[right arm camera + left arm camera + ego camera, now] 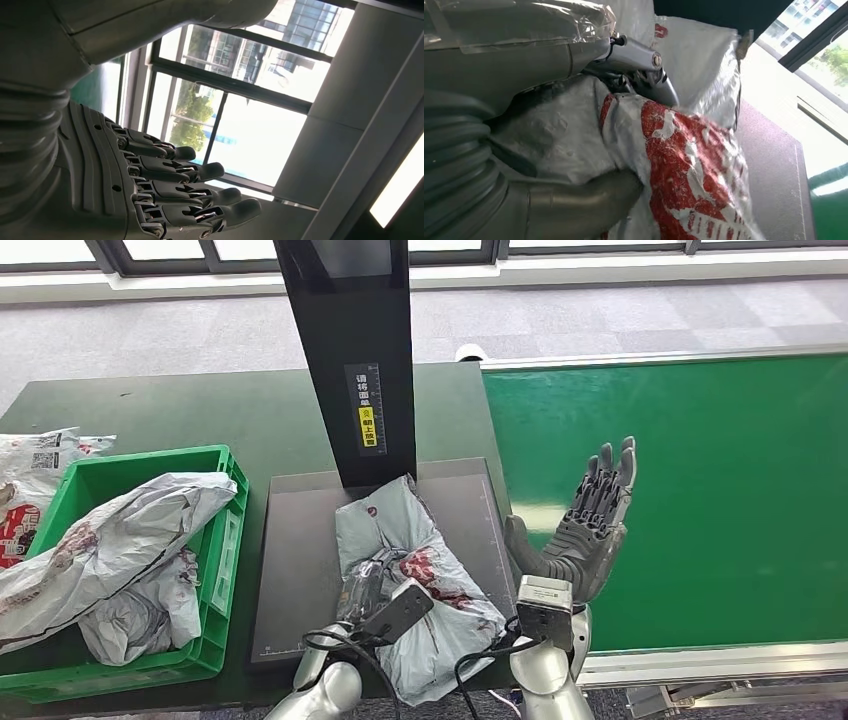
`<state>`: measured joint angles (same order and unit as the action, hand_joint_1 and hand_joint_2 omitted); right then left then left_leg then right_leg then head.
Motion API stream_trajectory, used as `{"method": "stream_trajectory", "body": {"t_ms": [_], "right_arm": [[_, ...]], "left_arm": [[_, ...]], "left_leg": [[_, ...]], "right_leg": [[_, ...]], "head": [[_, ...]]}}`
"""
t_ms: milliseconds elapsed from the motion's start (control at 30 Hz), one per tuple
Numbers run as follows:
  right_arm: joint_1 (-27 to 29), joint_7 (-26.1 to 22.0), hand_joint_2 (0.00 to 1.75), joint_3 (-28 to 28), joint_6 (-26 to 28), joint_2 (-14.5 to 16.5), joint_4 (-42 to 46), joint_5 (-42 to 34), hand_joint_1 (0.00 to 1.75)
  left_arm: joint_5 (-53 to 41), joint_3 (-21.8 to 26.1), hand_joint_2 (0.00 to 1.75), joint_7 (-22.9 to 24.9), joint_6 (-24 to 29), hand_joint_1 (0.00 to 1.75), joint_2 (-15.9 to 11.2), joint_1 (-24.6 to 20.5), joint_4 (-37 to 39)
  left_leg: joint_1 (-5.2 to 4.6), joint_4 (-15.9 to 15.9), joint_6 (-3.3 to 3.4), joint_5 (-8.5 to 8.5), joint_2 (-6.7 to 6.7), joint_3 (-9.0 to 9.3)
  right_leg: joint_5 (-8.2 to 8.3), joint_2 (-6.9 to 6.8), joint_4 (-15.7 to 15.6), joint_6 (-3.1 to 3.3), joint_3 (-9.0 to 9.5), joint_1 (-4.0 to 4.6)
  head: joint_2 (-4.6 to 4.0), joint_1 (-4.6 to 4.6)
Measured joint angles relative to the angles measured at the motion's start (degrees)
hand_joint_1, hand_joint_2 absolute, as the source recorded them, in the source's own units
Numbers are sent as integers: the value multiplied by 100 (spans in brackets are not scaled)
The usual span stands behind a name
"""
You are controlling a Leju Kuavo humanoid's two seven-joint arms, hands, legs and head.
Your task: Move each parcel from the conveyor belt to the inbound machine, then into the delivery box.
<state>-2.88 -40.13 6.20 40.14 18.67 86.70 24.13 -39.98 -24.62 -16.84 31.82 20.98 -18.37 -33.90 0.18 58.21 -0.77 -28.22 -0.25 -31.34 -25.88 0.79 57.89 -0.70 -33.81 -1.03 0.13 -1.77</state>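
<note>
A grey plastic parcel [445, 585] with red print lies crumpled on the black platform [300, 550] of the inbound machine, in front of its black post [350, 350]. My left hand [368, 585] grips the middle of this parcel, at its left side. In the left wrist view the thumb [589, 205] and fingers [639, 57] close around the parcel [689, 150]. My right hand [590, 525] is held up with fingers spread and nothing in it, just right of the platform, over the left edge of the green conveyor belt [700, 490]. The right wrist view shows its fingers [165, 192] straight and apart.
A green delivery box [150, 457] stands left of the platform with a few grey parcels [110, 540] heaped in it. Another printed parcel [30, 470] lies on the dark table behind the box. Windows run along the far wall.
</note>
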Motion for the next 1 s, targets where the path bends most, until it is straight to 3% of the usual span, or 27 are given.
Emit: {"method": "stream_trajectory", "body": {"t_ms": [400,600,700,800,1000], "right_arm": [[27,-2,175,-44,-1,0,25,3,0],[56,-2,175,-63,1,0,26,9,0],[64,-2,175,-73,-1,0,27,16,0],[67,-2,175,-85,-1,0,27,7,0],[76,-2,175,-121,-1,0,27,-4,0]], "left_arm": [[-5,-12,175,-9,30,175,11,-36,7],[-313,-11,175,-395,709,175,16,-18,-65],[-571,16,175,-572,802,175,7,47,-240],[-1239,215,175,-767,817,175,-40,268,-930],[-1967,800,175,-837,835,175,-140,776,-3103]], "left_leg": [[0,0,0,0,1,3],[1,0,0,0,0,-3],[1,0,0,0,-1,-8],[2,0,0,0,0,-14],[3,-1,0,0,0,-22]], "right_leg": [[0,0,0,0,3,0],[0,1,0,0,-1,1],[0,0,0,0,-4,1],[0,3,1,1,-12,1],[-1,2,1,1,-20,2]], "head": [[0,0],[0,1],[0,0],[0,0],[0,1]]}}
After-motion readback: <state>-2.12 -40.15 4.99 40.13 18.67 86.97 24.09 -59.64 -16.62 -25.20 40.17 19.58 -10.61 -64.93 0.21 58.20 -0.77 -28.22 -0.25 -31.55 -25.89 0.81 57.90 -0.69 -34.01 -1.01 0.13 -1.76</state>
